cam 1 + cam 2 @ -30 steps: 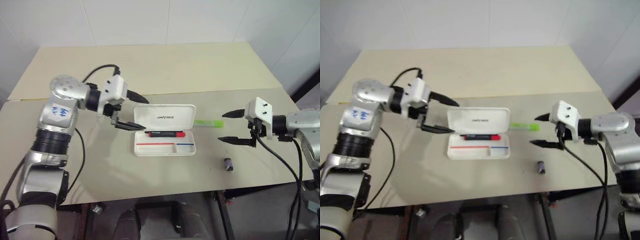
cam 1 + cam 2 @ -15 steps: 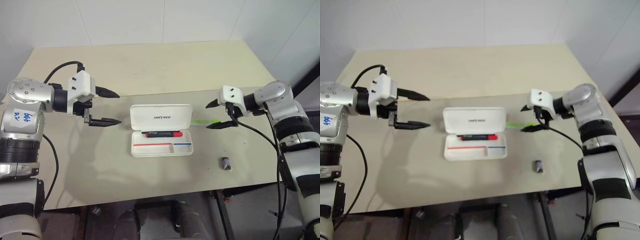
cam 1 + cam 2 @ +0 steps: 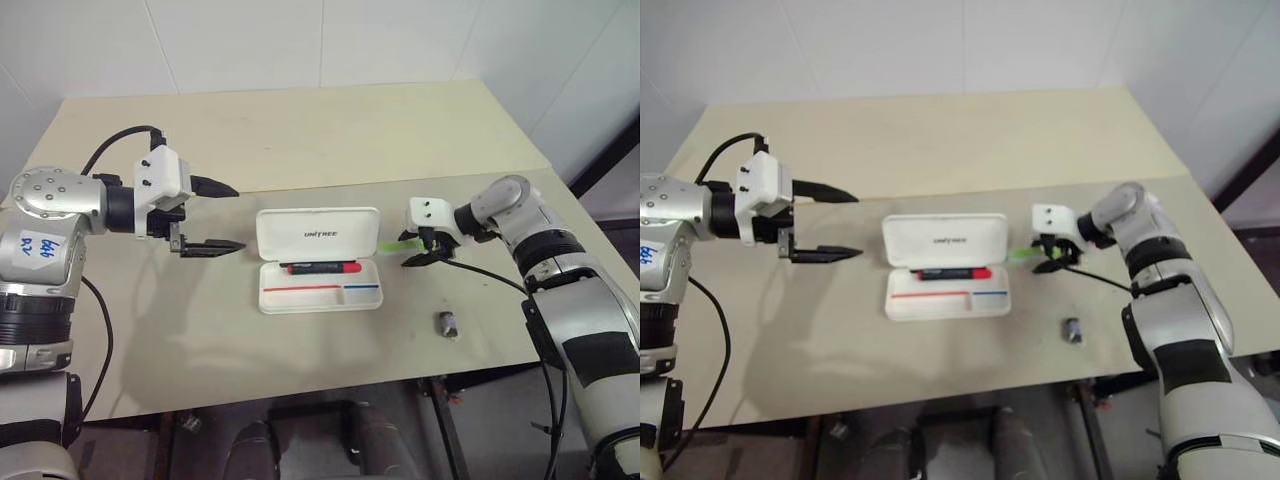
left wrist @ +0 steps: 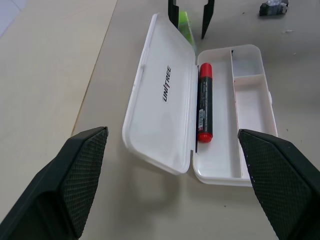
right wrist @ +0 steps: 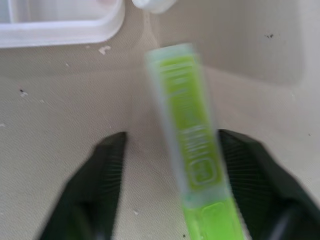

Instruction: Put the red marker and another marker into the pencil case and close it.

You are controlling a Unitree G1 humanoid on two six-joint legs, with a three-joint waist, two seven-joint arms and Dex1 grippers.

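Right gripper (image 5: 170,200) half spread astride green marker (image 5: 192,155), long axis left–right, just right of open case (image 3: 320,295); left gripper (image 3: 222,216) wide, farther off.

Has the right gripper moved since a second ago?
Yes. The right gripper has come in toward the pencil case, and now straddles the green marker.

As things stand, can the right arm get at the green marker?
Probably yes. The right gripper already has its fingers either side of the green marker, which lies on the table beside the open case; nothing sits between them.
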